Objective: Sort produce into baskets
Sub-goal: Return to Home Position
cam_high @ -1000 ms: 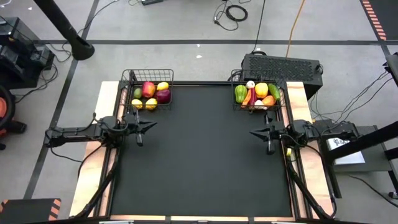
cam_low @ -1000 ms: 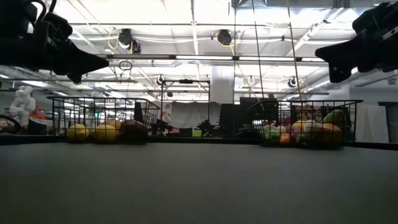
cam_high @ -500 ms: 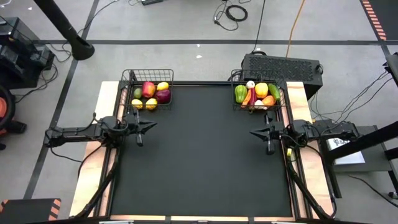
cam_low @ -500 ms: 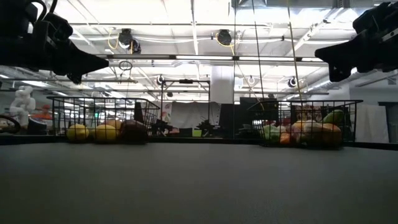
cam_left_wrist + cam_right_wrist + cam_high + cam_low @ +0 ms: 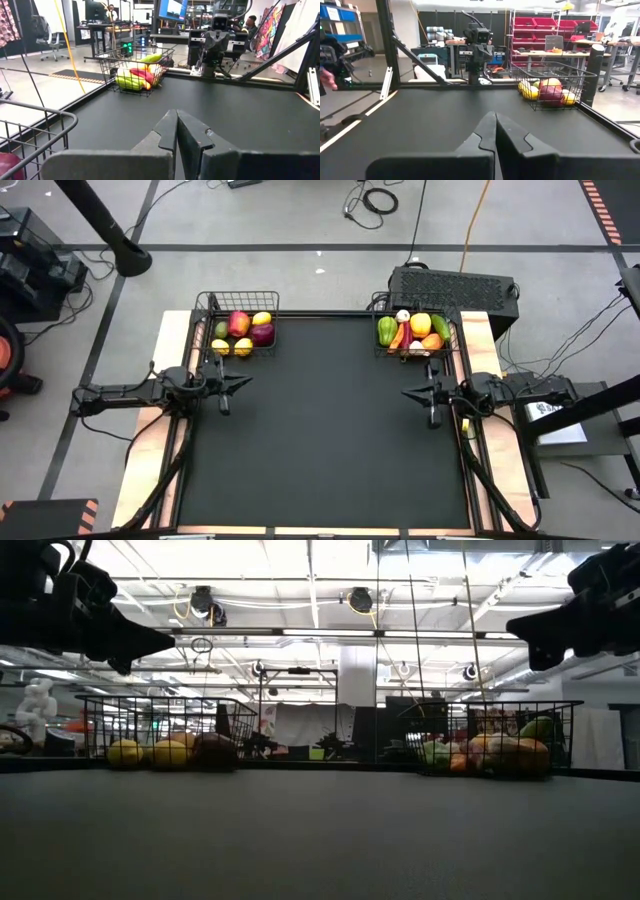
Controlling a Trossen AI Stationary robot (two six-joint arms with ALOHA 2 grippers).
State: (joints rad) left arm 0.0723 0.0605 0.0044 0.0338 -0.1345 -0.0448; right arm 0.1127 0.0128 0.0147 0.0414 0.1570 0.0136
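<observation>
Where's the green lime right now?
High view: the green lime lies in the left basket, at its left end, beside the red apple and a yellow lemon.

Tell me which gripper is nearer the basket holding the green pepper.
Right. The right gripper hangs just short of that basket; the left gripper is across the table, by the other basket.

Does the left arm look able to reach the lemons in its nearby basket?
Probably yes: the left hand, shut, sits close to the basket, whose open top leaves the lemons uncovered; nothing stands between.
</observation>
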